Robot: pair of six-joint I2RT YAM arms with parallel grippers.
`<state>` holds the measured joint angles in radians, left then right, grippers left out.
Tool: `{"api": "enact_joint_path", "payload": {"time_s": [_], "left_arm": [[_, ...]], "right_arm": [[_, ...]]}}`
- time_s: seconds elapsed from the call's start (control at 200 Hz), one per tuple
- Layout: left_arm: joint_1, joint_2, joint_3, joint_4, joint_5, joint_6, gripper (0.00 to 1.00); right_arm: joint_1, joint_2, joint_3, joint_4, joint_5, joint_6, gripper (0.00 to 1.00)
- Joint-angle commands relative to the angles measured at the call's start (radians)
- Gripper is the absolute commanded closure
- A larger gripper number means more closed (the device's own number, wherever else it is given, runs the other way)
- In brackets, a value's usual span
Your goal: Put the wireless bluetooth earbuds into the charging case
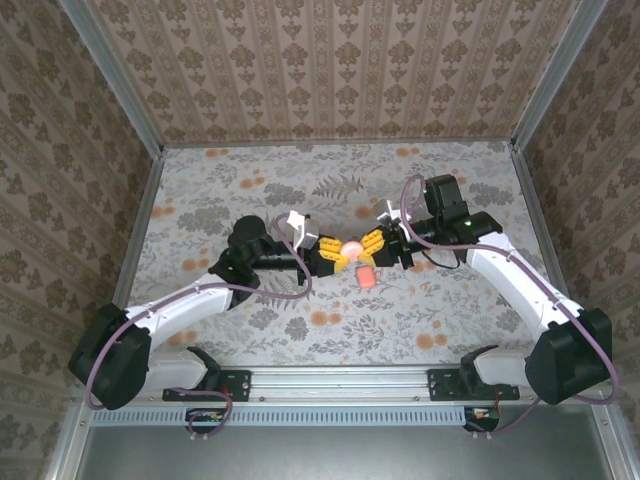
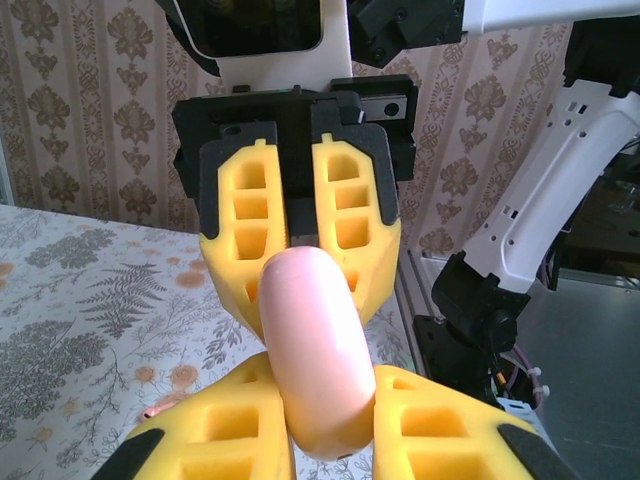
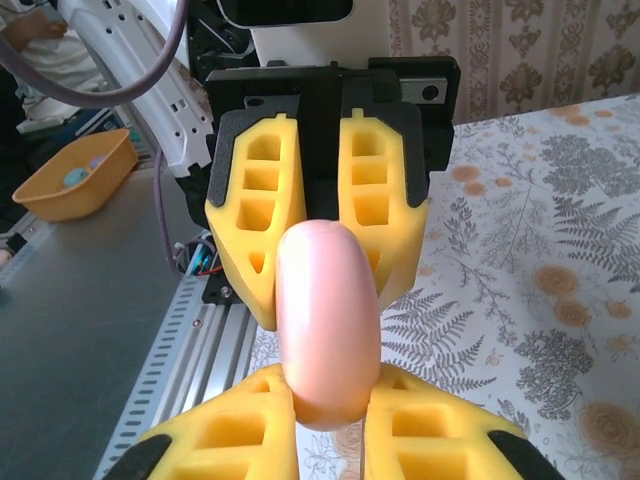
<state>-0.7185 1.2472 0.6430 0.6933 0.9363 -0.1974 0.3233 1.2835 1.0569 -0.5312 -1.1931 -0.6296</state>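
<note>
Above the surface (image 1: 250, 180), left tool (image 1: 336, 256) and right tool (image 1: 374, 242) both clench the charging case (image 1: 352, 248), seemingly shut; uneven pulling could wrench it free, dropping it.

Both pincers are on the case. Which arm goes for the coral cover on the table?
Right, marginally. The coral cover lies on the table below the charging case, slightly toward the right pincer; the left pincer, shut on the case, can hold it.

Left arm (image 1: 180, 305) and right arm (image 1: 515, 280): white shells, black joints, black bases. Left gripper (image 1: 333, 256) and right gripper (image 1: 373, 244): yellow fingers with rectangular cut-outs, black mounts. Purple-grey cable (image 3: 160, 210) along each arm.
</note>
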Motion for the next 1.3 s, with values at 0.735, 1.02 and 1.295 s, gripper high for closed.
{"api": "enact_joint_path", "payload": {"time_s": [0.735,1.02,1.295], "left_arm": [[-0.054,-0.117,0.202,-0.850,-0.239,0.657,0.42],[-0.073,-0.103,0.203,-0.823,-0.228,0.642,0.46],[-0.083,-0.091,0.203,-0.792,-0.216,0.619,0.55]], "right_arm": [[0.215,-0.103,0.044,-0.130,0.538,-0.250,0.89],[0.248,-0.091,0.043,-0.114,0.541,-0.243,0.89],[0.269,-0.079,0.039,-0.097,0.543,-0.237,0.89]]}}
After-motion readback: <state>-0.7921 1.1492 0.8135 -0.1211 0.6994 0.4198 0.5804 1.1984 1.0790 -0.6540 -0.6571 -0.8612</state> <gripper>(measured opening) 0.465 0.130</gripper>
